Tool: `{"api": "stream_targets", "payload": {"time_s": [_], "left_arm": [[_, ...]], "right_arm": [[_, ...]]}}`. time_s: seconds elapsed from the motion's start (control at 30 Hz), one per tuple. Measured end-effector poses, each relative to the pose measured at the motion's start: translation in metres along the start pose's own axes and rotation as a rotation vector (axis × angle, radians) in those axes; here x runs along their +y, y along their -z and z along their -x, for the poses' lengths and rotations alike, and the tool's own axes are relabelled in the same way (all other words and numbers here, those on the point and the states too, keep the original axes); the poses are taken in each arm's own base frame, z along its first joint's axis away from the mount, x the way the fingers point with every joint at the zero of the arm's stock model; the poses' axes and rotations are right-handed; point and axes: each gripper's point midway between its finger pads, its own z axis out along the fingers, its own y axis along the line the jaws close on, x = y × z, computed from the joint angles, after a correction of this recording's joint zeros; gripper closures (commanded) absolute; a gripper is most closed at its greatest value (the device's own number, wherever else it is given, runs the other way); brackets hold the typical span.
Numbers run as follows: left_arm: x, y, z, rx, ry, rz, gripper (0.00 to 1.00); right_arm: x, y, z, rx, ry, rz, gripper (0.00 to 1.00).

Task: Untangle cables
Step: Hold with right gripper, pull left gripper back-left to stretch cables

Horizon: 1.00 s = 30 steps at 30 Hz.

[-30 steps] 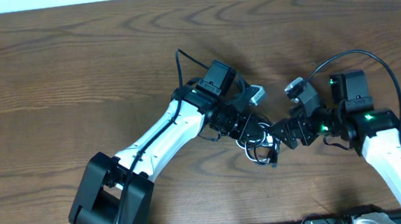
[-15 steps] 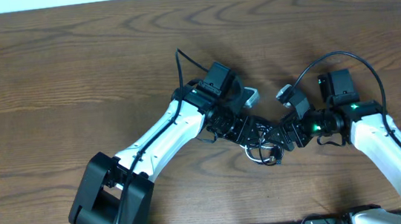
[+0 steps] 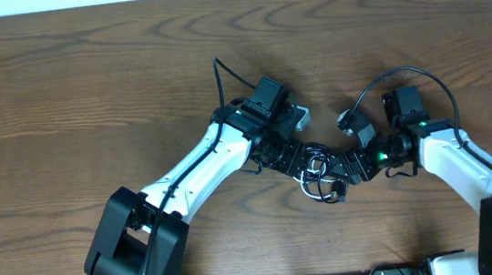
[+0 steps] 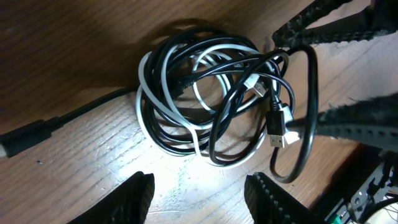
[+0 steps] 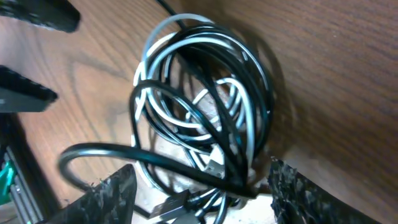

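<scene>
The cables (image 3: 322, 177) lie as one tangled coil of thin black and white cords on the table, between my two grippers. In the left wrist view the coil (image 4: 205, 93) sits just ahead of my open left gripper (image 4: 205, 202), which holds nothing. A USB plug (image 4: 277, 127) shows at the coil's right side. In the right wrist view the coil (image 5: 205, 106) reaches between the fingers of my open right gripper (image 5: 202, 199), with black strands and a plug (image 5: 214, 167) lying between them. From above, the left gripper (image 3: 301, 157) is up-left of the coil and the right gripper (image 3: 344, 167) is right of it.
The wooden table (image 3: 86, 99) is bare around the arms. A thick black wire (image 3: 405, 80) loops over the right wrist, and another (image 3: 219, 76) rises from the left arm. The right gripper's fingers (image 4: 354, 121) show close beside the coil in the left wrist view.
My right gripper has moved left and down onto the coil's right side. My left gripper has shifted slightly and stays over the coil's upper left. The coil has barely moved.
</scene>
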Motion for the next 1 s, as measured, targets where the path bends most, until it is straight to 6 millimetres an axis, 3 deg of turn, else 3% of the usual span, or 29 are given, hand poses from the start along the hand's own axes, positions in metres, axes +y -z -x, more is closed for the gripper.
{"api": "stream_targets", "payload": {"time_s": [0.17,0.53,0.73,1.0], "left_arm": [[0.007,-0.003,0.0,0.003,0.006,0.026,0.48],[0.028,0.005,0.01,-0.04,0.101,0.05,0.39],[0.021,0.005,0.021,-0.078,0.124,0.003,0.38],[0.019,-0.001,0.018,-0.059,0.165,-0.02,0.38]], "right_arm": [[-0.007,-0.002,0.007,-0.023,0.025,-0.024,0.48],[-0.013,-0.001,0.008,-0.024,0.029,-0.06,0.5],[-0.014,-0.002,0.007,-0.026,0.029,-0.062,0.58],[-0.014,-0.002,0.007,-0.027,0.012,-0.064,0.54]]}}
